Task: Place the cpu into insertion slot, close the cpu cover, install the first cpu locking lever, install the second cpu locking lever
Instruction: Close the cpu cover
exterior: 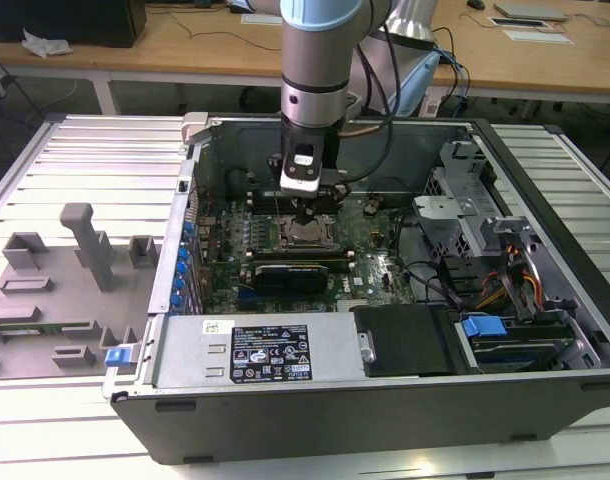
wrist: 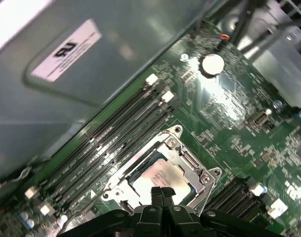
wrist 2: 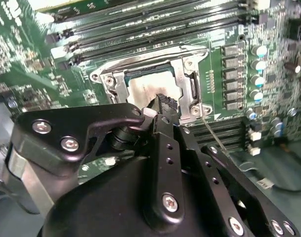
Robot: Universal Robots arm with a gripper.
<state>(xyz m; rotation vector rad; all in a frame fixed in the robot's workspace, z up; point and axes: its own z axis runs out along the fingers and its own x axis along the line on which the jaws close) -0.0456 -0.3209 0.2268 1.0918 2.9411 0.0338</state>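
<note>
- The arm (exterior: 320, 60) came down from above into the open computer case (exterior: 385, 400); the case lay on a slatted metal table (exterior: 85, 150).
- In the exterior view the gripper (exterior: 306, 212) hung right over the socket in the middle of the green motherboard (exterior: 385, 262); the tips were very close to the socket, but I could not tell if they touched it.
- The pincer was narrow; in the first wrist view the two black fingertips (wrist: 155, 193) were pressed side by side, and nothing was seen between them; the gripper (wrist: 162, 191) held nothing.
- The cpu (wrist: 158, 178) sat inside the socket, flat, with its silvery-tan face up; in the second wrist view the cpu (wrist 2: 140, 91) was partly hidden behind the gripper (wrist 2: 164, 101); in the exterior view the cpu (exterior: 307, 234) was just under the tips.
- The cpu cover (wrist: 189, 159) lay around the chip as a metal frame, and the chip showed through its window; in the second wrist view the cpu cover (wrist 2: 186, 84) looked lowered flat on the socket.
- A thin metal rod (wrist 2: 214, 138) ran out from one corner of the socket over the board; I could not tell if it was hooked.
- Long dark memory slots (wrist: 116, 143) ran beside the socket; a round battery (wrist: 212, 63) sat further away on the board.
- Grey holders (exterior: 90, 245) stood on the table at the exterior view's left, well apart from the case.
</note>
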